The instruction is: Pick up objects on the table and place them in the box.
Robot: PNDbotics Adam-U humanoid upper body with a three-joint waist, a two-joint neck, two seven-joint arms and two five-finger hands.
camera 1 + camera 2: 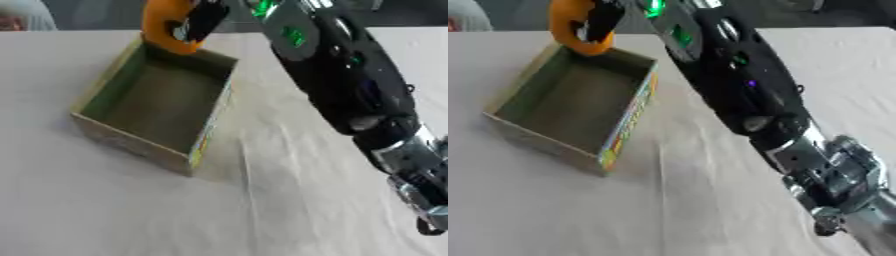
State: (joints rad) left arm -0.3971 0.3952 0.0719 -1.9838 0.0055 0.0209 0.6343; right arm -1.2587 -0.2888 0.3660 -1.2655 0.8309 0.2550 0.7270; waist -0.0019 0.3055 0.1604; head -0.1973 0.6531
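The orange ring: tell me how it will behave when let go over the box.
The orange ring, held in the right hand, keeps its shape, so likely stiff. Being round, it may roll or bounce inside the box.

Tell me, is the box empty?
Empty: the box shows only its bare floor; the orange thing sits in the right hand.

Orange curved object (164,27) held above far edge of open, tilted cardboard box (103,129).

A creased white cloth (131,210) covers the bench; beyond its far edge lies a dark, blurred background.
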